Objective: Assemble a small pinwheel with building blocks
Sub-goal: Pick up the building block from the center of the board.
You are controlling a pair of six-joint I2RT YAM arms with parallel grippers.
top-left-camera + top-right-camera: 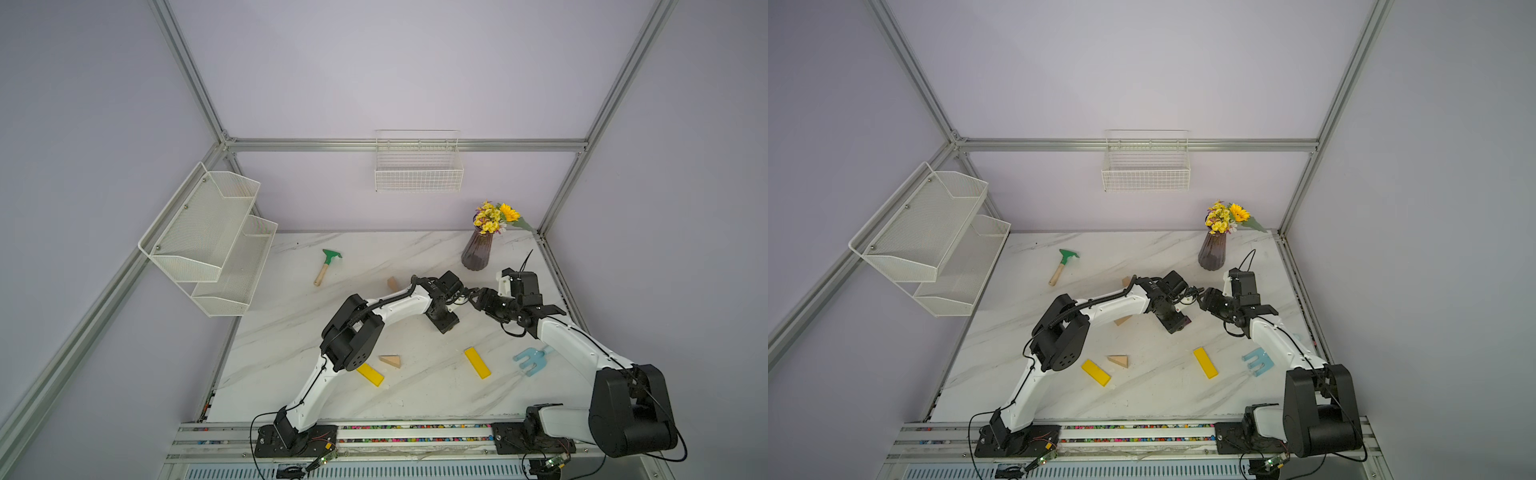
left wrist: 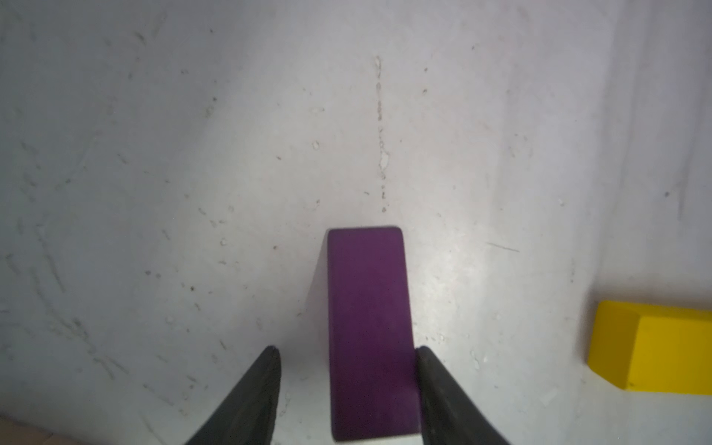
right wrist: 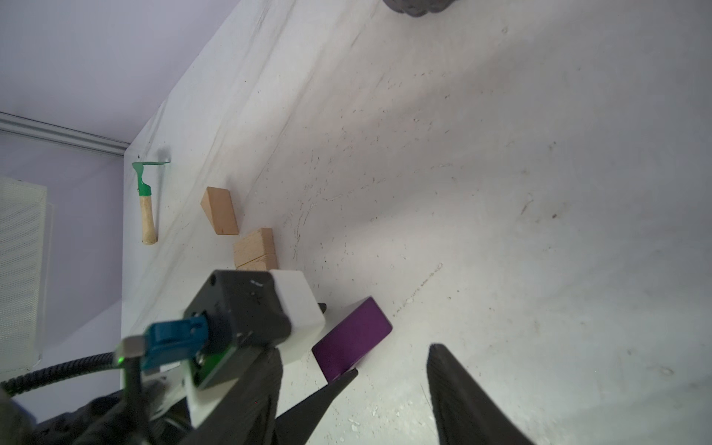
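Left pincer (image 2: 347, 348) half-open straddles smooth matte purple block (image 2: 368, 300), one finger touching; right pincer (image 3: 354, 350) gapes empty.

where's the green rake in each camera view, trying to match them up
In a top view: the green rake lies at the table's far left.
In a top view: the rake is in the same far-left spot.
Left wrist: not in it.
Right wrist: the rake lies beyond the tan wedge, near the wall.
Shared landmark: the tan wedge beside it.
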